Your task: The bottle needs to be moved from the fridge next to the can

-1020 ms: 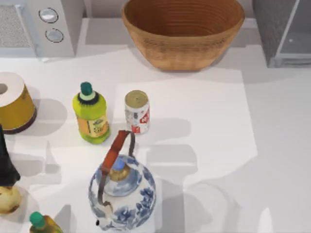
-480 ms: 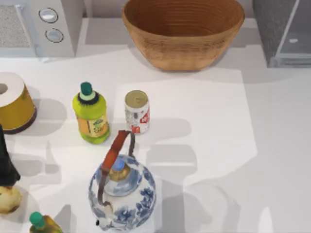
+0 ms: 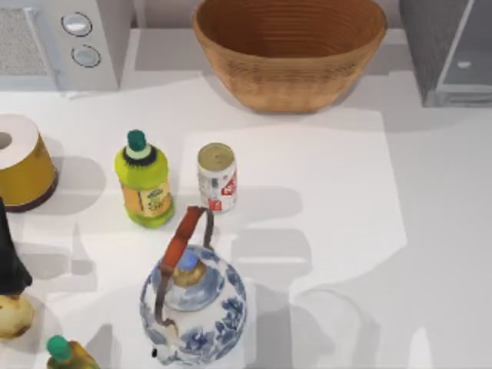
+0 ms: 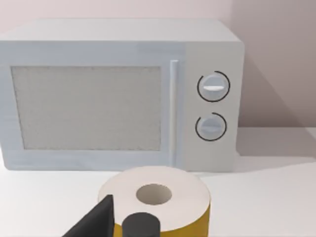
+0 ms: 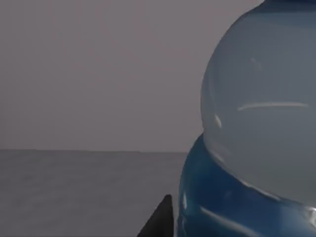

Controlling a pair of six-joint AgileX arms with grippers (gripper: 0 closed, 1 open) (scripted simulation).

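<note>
The bottle [image 5: 256,123] looms very close in the right wrist view, a clear rounded body above a blue label, standing on the grey floor of the fridge [image 5: 84,192]. A dark part of my right gripper [image 5: 162,221] lies right beside the bottle's label. In the top view the fridge [image 3: 430,46] is the grey speckled box with a pale door at the back right corner. The can [image 3: 217,177], gold-topped with a white and red label, stands upright mid-table. My left gripper [image 3: 8,257] is parked at the left edge.
A yellow-green bottle [image 3: 143,181] stands just left of the can, a blue-and-white teapot [image 3: 192,304] in front of it. A wicker basket [image 3: 290,48] sits at the back, a white microwave [image 3: 65,38] back left, a yellow cylinder [image 3: 21,163] at the left.
</note>
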